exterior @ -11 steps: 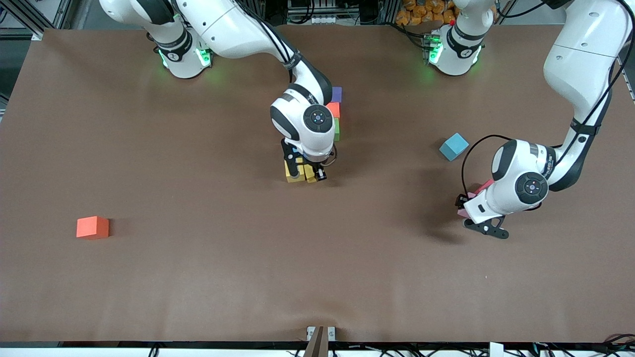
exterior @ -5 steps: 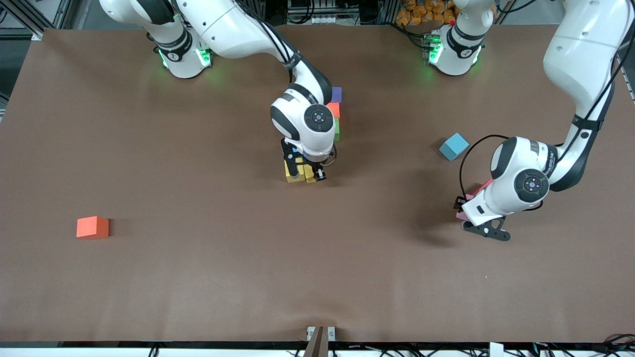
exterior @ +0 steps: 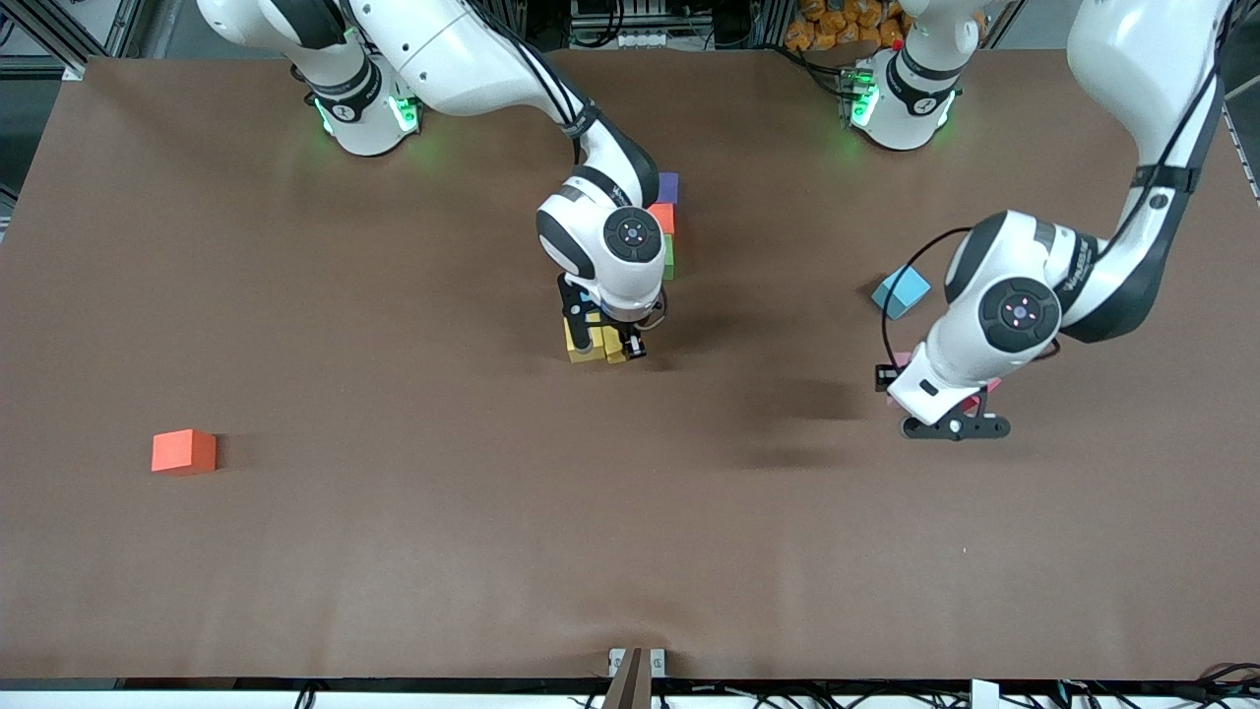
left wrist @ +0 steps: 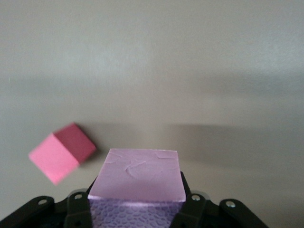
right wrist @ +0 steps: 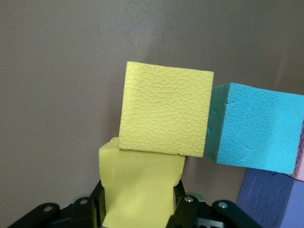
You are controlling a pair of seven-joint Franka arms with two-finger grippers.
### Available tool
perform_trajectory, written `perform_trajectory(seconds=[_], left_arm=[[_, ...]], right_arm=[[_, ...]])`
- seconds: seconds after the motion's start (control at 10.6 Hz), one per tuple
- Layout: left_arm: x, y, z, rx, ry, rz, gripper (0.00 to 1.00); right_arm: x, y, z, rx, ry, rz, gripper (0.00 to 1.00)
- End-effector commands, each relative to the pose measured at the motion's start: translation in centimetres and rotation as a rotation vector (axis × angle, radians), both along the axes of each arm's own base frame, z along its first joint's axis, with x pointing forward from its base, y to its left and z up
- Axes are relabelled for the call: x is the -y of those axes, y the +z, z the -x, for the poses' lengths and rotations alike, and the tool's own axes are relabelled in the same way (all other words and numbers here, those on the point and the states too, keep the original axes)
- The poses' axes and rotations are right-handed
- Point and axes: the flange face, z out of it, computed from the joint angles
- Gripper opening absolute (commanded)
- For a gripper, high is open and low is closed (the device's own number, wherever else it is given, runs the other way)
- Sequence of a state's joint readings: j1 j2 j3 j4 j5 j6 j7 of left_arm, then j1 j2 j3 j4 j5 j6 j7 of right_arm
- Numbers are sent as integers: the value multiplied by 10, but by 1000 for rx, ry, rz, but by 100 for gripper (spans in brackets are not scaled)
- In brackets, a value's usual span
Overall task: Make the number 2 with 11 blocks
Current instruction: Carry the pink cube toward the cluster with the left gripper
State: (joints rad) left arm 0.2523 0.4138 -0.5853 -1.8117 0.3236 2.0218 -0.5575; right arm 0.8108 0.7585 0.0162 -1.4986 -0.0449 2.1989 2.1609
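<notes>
My left gripper [exterior: 901, 389] is up over the table near the left arm's end, shut on a pale pink-lilac block [left wrist: 135, 173]. A deeper pink block [left wrist: 61, 156] lies on the table below it. At the table's middle my right gripper [exterior: 600, 340] is shut on a yellow block [right wrist: 142, 190] that touches a second yellow block [right wrist: 164, 114]. Beside them are a light blue block [right wrist: 256, 128] and a purple block [right wrist: 266, 199]. The front view shows a purple [exterior: 669, 185], a red-orange [exterior: 662, 217] and a green block [exterior: 669, 256] in a column, mostly hidden by the right hand.
A loose light blue block [exterior: 901, 290] lies near the left arm's hand. An orange block [exterior: 183, 451] sits alone toward the right arm's end, nearer the front camera. The brown table [exterior: 443, 551] is bare around them.
The left gripper has closed on the pale pink-lilac block, lifted it off the table and swung toward the light blue block. The right arm has not moved.
</notes>
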Motion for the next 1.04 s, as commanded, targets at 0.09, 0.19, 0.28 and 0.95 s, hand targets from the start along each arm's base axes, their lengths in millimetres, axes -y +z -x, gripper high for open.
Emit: perform_trajectory(seconds=[0.09,0.19,0.28,0.95], left_arm=[[33,23,30,1,308,4,57],[61,26,41,17,419,-2,57],[90,23,52,32,514,-13,56],[165,-24,95,128,816,-125,56]], right_arm=[[0,-4,2,0,-20,24,0],[-1,-4,3,0,-19,23,0],[-2,-4,4,0,-17,23,0],[-3,-2,8,-14,-19,37,0]])
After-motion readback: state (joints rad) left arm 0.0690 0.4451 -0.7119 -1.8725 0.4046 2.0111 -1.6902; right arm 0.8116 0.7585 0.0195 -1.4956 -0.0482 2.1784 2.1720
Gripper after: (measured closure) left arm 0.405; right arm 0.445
